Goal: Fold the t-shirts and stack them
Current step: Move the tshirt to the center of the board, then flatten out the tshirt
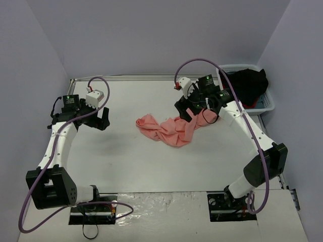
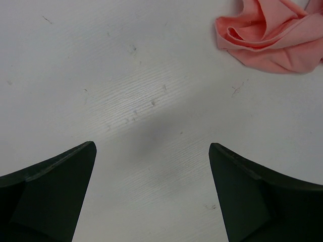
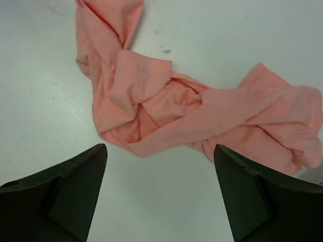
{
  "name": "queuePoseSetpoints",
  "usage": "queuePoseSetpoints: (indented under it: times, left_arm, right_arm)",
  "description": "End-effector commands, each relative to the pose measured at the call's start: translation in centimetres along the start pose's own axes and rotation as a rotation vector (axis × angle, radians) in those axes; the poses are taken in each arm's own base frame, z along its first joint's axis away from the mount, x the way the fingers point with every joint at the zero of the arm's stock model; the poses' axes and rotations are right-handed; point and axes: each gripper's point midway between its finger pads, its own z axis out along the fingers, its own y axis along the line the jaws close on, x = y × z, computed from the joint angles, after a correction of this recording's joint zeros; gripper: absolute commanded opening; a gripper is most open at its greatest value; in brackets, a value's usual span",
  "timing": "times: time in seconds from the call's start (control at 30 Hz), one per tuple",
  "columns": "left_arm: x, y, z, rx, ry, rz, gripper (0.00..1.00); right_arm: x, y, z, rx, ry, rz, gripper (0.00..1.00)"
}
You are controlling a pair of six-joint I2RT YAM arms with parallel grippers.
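**Inspector:** Where was the t-shirt (image 1: 171,130)?

**Operator:** Crumpled and unfolded on the counter (image 1: 126,161), near the basket (image 1: 237,66).

**Inspector:** And your fingers?

**Operator:** Both pairs were spread and held nothing. My right fingers (image 1: 186,113) hung over the shirt's basket-side end, placed, I judged, to take an edge. My left fingers (image 1: 103,119) hovered beyond the shirt's far end from the basket, well apart from the cloth.

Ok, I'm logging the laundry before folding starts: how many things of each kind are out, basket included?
Salmon-pink t-shirt: 1
White plastic basket: 1
Black cloth heap in the basket: 1, separate pieces cannot be told
Total: 3
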Motion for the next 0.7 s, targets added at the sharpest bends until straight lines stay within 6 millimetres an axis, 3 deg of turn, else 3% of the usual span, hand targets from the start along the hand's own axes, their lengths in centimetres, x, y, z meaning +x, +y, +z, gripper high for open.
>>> queuePoseSetpoints:
  times: [0.0,0.13,0.3,0.43,0.6,0.67]
  left_arm:
    - [-1.5,0.0,-0.8,0.002,-0.042,0.020,0.94]
    - [-1.4,0.0,-0.5,0.004,-0.030,0.018,0.94]
    - [-1.6,-0.9,0.6,0.042,-0.005,0.024,0.94]
    - [-1.2,-1.2,1.4,0.072,0.017,0.014,0.94]
    - [-0.7,-1.0,1.7,0.063,0.033,0.007,0.94]
    - [-0.4,-0.9,1.7,0.056,0.039,0.006,0.94]
  right_arm:
    - [1.2,-1.8,-1.3,0.068,0.027,0.009,0.82]
    - [4.1,-1.7,-0.5,0.080,0.093,0.026,0.82]
    - [5.4,0.2,1.1,-0.009,0.115,0.029,0.77]
    - [5.3,1.3,3.6,-0.092,0.137,0.006,0.74]
    - [2.8,1.5,7.0,-0.169,0.119,-0.002,0.72]
    - [2.8,1.8,8.7,-0.180,0.148,-0.003,0.72]
